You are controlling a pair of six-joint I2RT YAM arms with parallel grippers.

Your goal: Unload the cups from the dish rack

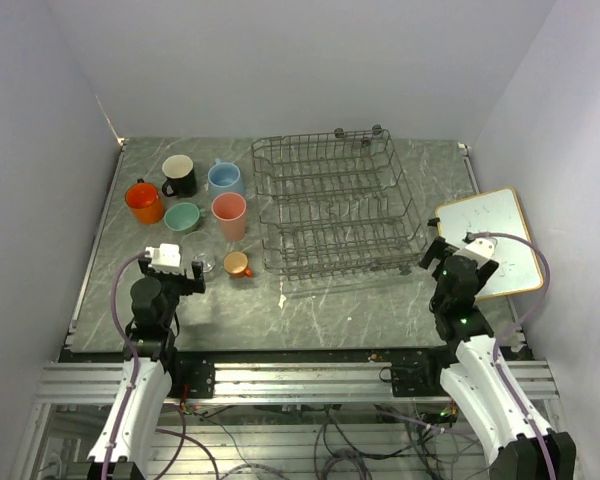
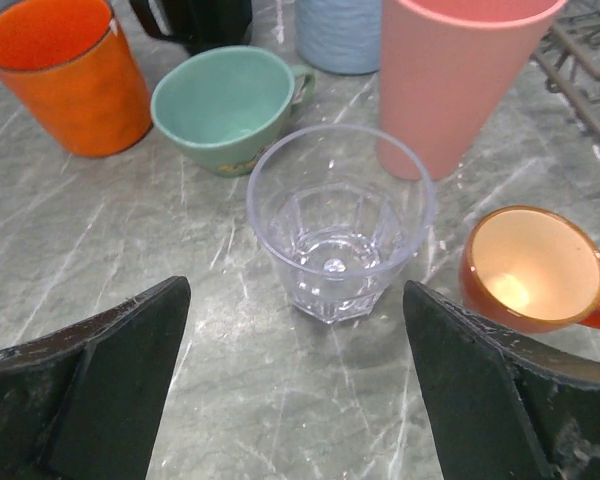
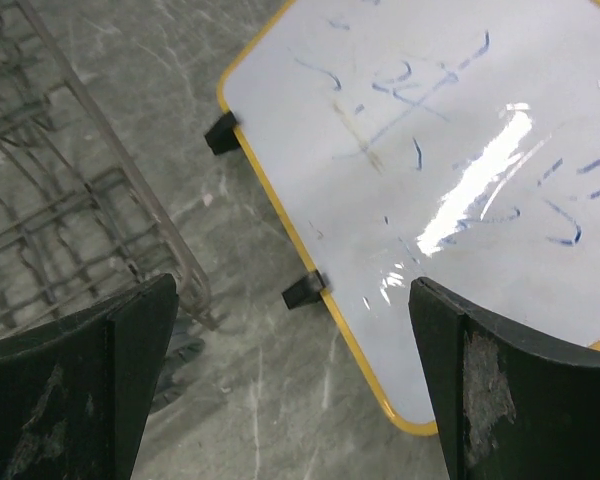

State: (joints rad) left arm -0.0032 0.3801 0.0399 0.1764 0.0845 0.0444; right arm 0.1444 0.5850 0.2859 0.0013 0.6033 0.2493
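The grey wire dish rack (image 1: pixel 330 205) stands mid-table with no cups in it. All the cups stand on the table to its left: orange mug (image 1: pixel 144 201), black mug (image 1: pixel 179 175), light blue mug (image 1: pixel 225 179), pale green cup (image 1: pixel 183 217), pink tumbler (image 1: pixel 230 216), tiny orange cup (image 1: pixel 238 264) and clear glass (image 1: pixel 206 263). My left gripper (image 1: pixel 181 273) is open and empty just in front of the clear glass (image 2: pixel 337 225). My right gripper (image 1: pixel 442 256) is open and empty between the rack's right end (image 3: pixel 90 200) and the board.
A white board with a yellow frame (image 1: pixel 492 242) lies at the right edge of the table; it also shows in the right wrist view (image 3: pixel 430 170). The tiny orange cup (image 2: pixel 535 268) and pink tumbler (image 2: pixel 455 75) stand close to the glass.
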